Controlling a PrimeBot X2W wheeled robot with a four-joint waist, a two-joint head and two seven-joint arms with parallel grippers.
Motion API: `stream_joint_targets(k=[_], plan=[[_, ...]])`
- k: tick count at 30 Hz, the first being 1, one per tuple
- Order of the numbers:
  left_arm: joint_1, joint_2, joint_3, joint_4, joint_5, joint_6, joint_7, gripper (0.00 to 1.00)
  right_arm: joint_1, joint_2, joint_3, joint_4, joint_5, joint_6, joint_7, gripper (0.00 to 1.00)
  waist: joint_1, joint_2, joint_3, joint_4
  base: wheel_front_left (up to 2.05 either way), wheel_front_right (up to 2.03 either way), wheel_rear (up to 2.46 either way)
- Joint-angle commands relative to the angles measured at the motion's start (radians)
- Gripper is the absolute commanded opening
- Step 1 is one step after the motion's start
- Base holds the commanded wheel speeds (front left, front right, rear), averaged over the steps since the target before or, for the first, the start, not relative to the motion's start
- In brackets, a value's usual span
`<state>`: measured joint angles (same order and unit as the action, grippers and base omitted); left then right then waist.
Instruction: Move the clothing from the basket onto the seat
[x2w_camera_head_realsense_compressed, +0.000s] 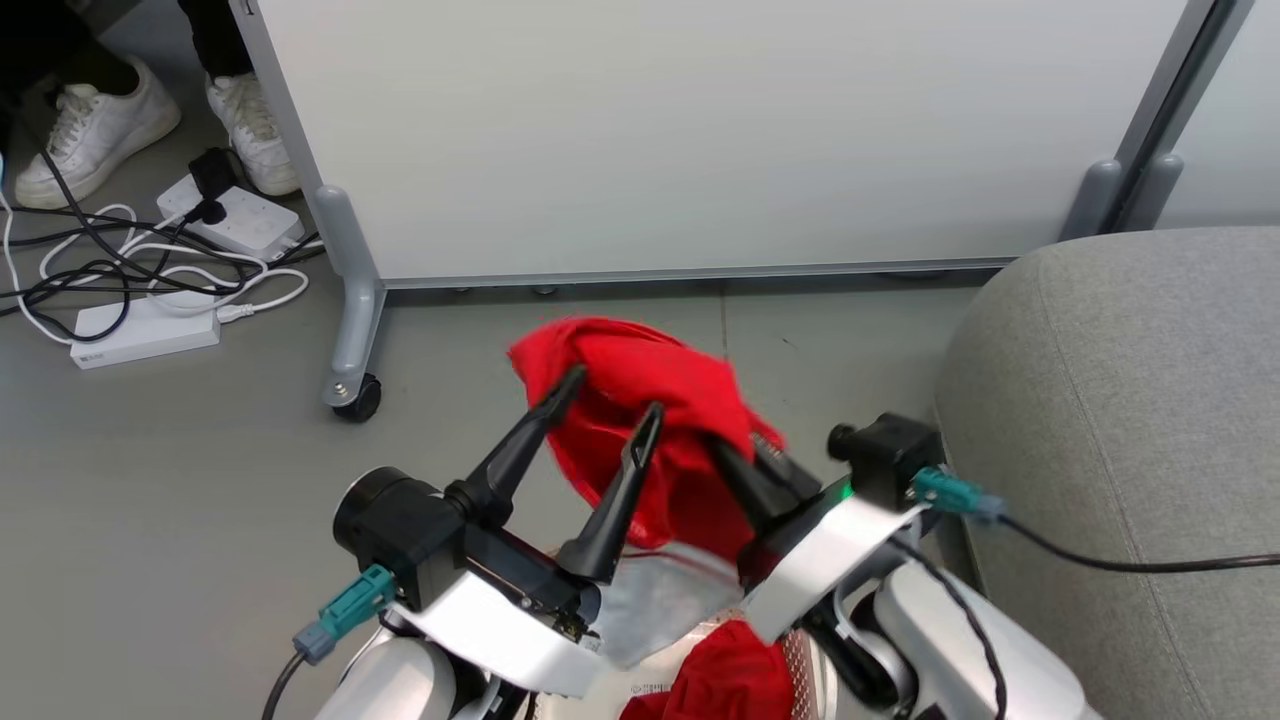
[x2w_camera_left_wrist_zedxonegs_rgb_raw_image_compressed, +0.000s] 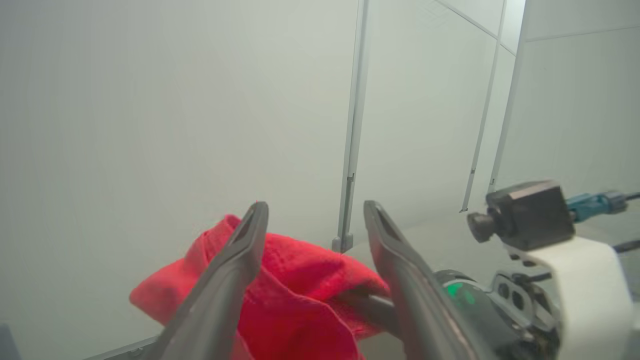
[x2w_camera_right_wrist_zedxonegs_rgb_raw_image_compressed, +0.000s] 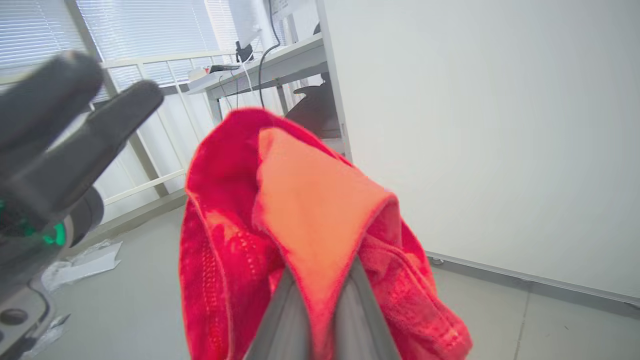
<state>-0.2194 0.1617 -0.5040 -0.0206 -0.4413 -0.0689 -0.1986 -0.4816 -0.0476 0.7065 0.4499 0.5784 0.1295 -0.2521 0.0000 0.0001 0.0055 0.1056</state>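
Observation:
A bright red garment (x2w_camera_head_realsense_compressed: 640, 390) hangs in the air above the floor, with my right gripper (x2w_camera_head_realsense_compressed: 722, 452) shut on its right side; the fingertips are buried in the fabric (x2w_camera_right_wrist_zedxonegs_rgb_raw_image_compressed: 320, 210). My left gripper (x2w_camera_head_realsense_compressed: 612, 398) stands open just left of it, fingers (x2w_camera_left_wrist_zedxonegs_rgb_raw_image_compressed: 252, 225) spread in front of the cloth (x2w_camera_left_wrist_zedxonegs_rgb_raw_image_compressed: 300, 285) without pinching it. Below, between my arms, more red clothing (x2w_camera_head_realsense_compressed: 730, 680) lies in the basket, of which a perforated sliver (x2w_camera_head_realsense_compressed: 803, 672) shows, and a pale panel of the held garment hangs over it. The grey seat (x2w_camera_head_realsense_compressed: 1130, 420) rises at the right.
A pale wheeled partition panel (x2w_camera_head_realsense_compressed: 700, 130) stands straight ahead, its caster (x2w_camera_head_realsense_compressed: 355, 398) to the left. Power strips and tangled cables (x2w_camera_head_realsense_compressed: 150, 330) lie on the floor at far left, beside a person's white shoes (x2w_camera_head_realsense_compressed: 95, 130). Grey floor lies between panel and seat.

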Motion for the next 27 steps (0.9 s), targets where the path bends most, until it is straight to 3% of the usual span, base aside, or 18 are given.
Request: stream_joint_targets(k=[1,13,27], plan=[[0.009,0.011,-0.014,-0.009,0.004,-0.009,0.005,1.00,-0.016,-0.006,-0.048,0.005,-0.016,0.002,-0.012,0.00,0.0000,-0.0001,0.002,-0.007,0.00,0.00,0.00],[0.047,0.085,-0.133,-0.010,0.055,-0.037,0.072,1.00,0.011,-0.005,-0.236,0.051,-0.121,0.002,-0.015,0.00,0.0000,-0.0001,0.031,-0.065,0.00,0.00,0.00],[0.044,0.152,-0.188,0.016,0.089,-0.038,0.092,1.00,0.059,-0.006,-0.318,0.049,-0.175,0.002,-0.013,0.00,0.0000,-0.0001,0.073,-0.222,0.00,0.00,0.00]])
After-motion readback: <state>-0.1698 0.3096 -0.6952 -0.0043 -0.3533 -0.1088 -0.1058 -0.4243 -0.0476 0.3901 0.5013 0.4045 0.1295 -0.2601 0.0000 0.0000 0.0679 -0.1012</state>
